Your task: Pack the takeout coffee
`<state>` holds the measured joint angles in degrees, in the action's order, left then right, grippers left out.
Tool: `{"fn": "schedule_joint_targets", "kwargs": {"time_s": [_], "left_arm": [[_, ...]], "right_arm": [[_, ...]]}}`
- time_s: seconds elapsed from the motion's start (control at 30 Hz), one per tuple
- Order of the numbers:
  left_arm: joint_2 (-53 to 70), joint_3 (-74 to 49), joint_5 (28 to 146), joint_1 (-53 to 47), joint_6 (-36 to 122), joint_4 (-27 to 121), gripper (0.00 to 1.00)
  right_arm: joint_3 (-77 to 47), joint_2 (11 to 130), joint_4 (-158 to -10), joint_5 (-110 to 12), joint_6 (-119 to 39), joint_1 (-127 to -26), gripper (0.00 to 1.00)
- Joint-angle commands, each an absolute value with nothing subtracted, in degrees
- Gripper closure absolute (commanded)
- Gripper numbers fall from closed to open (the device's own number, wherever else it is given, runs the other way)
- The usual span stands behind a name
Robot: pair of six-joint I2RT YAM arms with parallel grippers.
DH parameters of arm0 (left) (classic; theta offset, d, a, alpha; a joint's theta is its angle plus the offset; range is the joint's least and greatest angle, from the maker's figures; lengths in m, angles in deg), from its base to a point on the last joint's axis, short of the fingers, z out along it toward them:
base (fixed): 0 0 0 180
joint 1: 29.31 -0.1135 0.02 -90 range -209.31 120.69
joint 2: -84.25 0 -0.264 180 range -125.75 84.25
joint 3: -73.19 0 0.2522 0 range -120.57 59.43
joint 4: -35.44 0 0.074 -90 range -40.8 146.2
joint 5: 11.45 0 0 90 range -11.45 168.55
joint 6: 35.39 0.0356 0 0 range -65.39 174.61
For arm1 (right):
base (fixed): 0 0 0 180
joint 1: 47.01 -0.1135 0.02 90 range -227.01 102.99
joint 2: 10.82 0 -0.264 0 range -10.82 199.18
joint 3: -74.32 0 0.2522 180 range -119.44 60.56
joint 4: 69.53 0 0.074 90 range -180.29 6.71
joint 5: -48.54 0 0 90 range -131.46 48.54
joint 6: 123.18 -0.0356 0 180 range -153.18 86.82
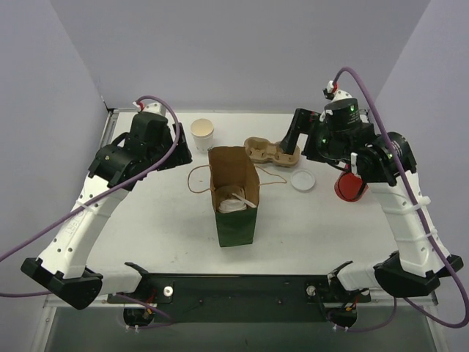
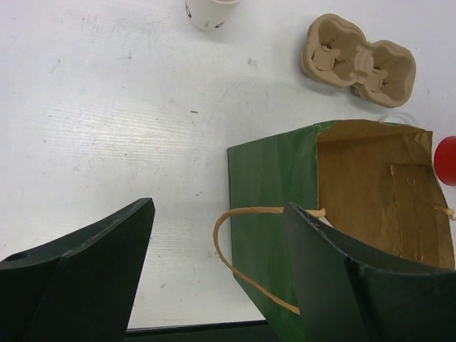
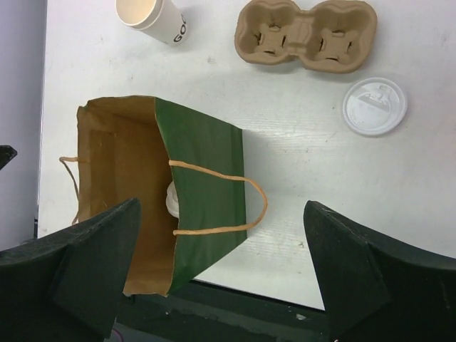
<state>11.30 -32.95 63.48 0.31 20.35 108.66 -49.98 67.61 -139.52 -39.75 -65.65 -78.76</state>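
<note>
So, going from the left: our left gripper (image 2: 219, 206) is wide open with nothing between its fingers, hanging over the table (image 2: 107, 107). Ahead of it and well apart, the paper cup (image 2: 209, 13) stands upright on the table with no lid on, outside the bag. The green paper bag (image 2: 274, 185) sits just beside that gripper's right finger, mouth open and brown inside, and one handle loops out under the gap between the fingers; we can't tell if the finger touches the bag. From above we can see something white down in the bag, but we can't make out what it is. Further out past the bag lies the brown cardboard carrier (image 2: 358, 61), both holes empty. Our right gripper (image 3: 221, 205) is also spread wide and holds nothing. The bag is below and between its fingers, and the carrier is far ahead of it. The white lid (image 3: 375, 106) lies flat on the table ahead of its right finger, near the carrier and well apart from the cup. A red cup (image 1: 349, 187) sits under the right arm.
</note>
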Motion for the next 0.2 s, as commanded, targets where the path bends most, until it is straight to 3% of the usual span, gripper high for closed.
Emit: {"fn": "schedule_joint_targets", "kwargs": {"time_s": [0.0,0.1,0.17], "left_arm": [[13.3,-33.1,61.1,0.0,20.4,107.9,0.16],[13.6,-32.7,60.4,0.0,20.4,107.7,0.15],[13.7,-32.5,59.0,0.0,20.6,108.3,0.06]], "right_arm": [[-45.7,65.5,-137.3,-37.6,-67.9,-77.6,0.08],[-43.7,64.9,-136.3,-37.6,-68.6,-77.5,0.08],[-42.7,64.2,-136.0,-37.2,-69.1,-77.4,0.08]]}}
